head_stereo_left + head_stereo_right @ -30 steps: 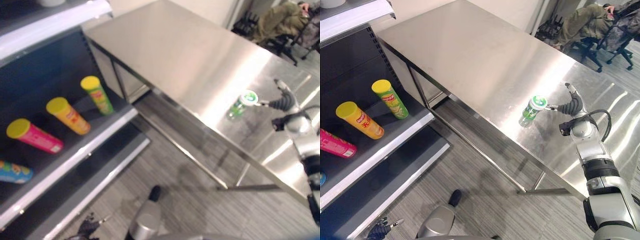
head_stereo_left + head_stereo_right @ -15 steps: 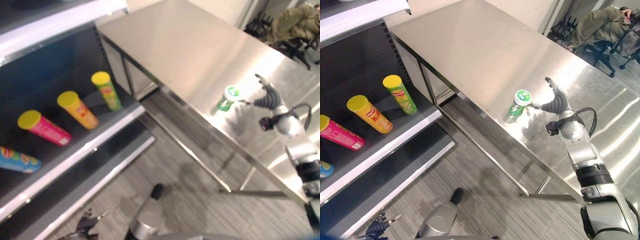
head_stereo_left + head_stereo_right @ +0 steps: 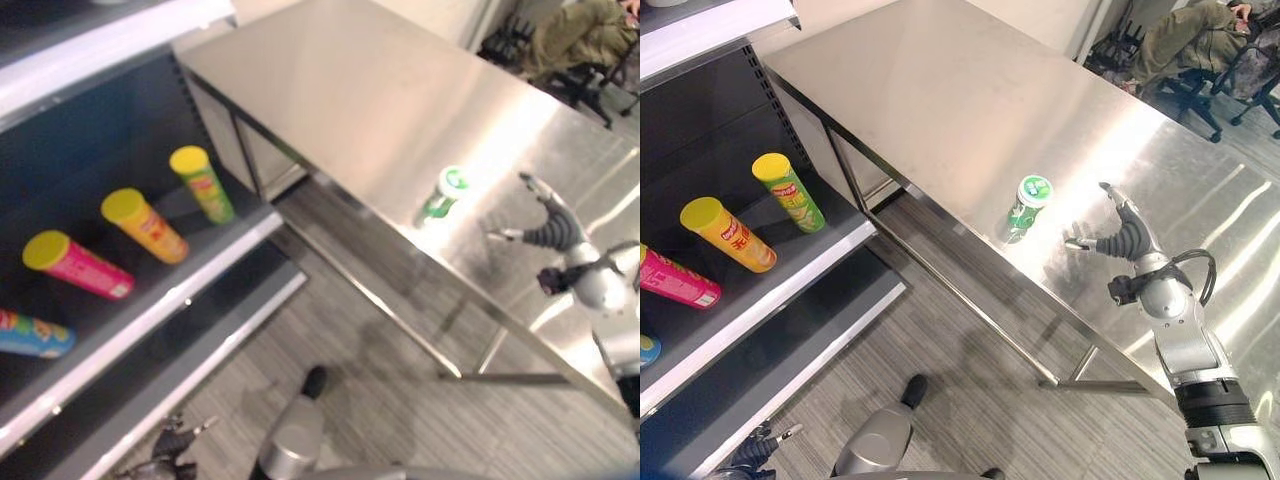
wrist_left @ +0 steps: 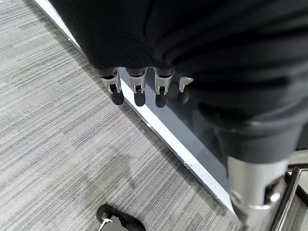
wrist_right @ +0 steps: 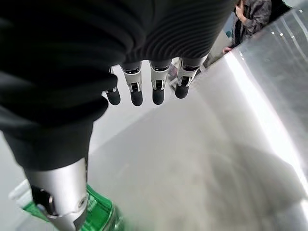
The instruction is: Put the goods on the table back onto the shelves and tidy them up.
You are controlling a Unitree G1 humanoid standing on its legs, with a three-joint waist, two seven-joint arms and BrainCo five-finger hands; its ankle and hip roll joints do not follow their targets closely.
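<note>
A green can with a white lid stands upright on the steel table, near its front edge. My right hand hovers over the table to the right of the can, open, with a gap between its thumb and the can. The right wrist view has the green can just past the thumb, and the fingers hang straight over bare steel. My left hand hangs low over the floor beside the shelf's base, fingers relaxed and holding nothing.
On the dark shelf at the left stand a green-and-yellow can, an orange can, a pink can and a blue can. A person sits on a chair behind the table. Grey floor runs between shelf and table.
My right hand has drawn back from the can's lid, toward me and to the right, leaving a gap. The can has shifted to the left on the table. The camera has shifted slightly.
</note>
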